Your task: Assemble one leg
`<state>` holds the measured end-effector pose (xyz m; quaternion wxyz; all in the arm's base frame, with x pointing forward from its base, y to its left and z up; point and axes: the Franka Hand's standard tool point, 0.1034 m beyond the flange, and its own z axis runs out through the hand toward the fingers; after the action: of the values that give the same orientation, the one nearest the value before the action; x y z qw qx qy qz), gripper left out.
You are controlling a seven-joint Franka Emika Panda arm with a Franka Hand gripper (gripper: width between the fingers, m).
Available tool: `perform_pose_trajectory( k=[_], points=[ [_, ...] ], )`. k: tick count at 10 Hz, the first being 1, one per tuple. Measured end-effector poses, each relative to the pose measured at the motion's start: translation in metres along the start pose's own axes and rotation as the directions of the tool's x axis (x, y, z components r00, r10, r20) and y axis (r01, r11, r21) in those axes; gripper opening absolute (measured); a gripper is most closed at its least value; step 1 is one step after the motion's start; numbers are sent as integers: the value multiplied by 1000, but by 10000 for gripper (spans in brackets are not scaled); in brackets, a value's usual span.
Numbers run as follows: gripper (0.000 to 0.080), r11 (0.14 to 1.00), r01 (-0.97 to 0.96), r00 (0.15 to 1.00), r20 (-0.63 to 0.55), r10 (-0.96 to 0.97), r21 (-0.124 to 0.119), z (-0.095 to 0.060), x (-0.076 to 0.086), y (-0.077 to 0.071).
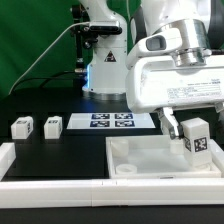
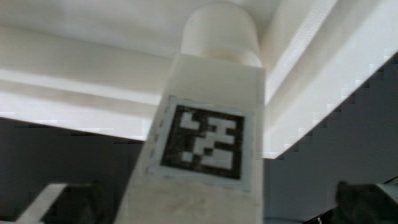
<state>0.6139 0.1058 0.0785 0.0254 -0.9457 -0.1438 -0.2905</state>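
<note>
Black surface (image 1: 70, 150), green curtain (image 1: 25, 40) behind. Spare leg (image 1: 21, 128) and second spare leg (image 1: 52, 125) at 9 o'clock in exterior view. Marker board (image 1: 111, 121) at centre, white tray piece (image 1: 135, 160) at 5 o'clock. Arm (image 1: 175, 60) comes down from 1 o'clock, blocking tray's far corner. Leg (image 1: 196, 140) (image 2: 214, 120) over tray's 3 o'clock edge, between jaws; loose, not gripped.

leg (image 1: 197, 139) — between the fingers of the gripper (image 1: 188, 133), over the tabletop piece (image 1: 140, 162) at the exterior view's right | marker board (image 1: 112, 122) behind that piece | first loose leg (image 1: 22, 128) just beside second loose leg (image 1: 52, 125) — on the table (image 1: 70, 150), exterior view's left
</note>
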Motion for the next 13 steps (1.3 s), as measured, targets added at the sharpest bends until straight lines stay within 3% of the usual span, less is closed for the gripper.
perform_pose_trajectory(
  k=[7,10,11,12,13],
  points=[
    [649,1000,-10,1000,16,10,-11,-17,12,18],
    [649,1000,-8,999,50,8,1,-14,10,15],
    [649,1000,-13,994,113,11,19,-12,4,10],
    [649,998,-26,971,238,13,52,-12,3,5],
    [649,997,-34,955,297,13,67,-13,8,2]
  ],
)
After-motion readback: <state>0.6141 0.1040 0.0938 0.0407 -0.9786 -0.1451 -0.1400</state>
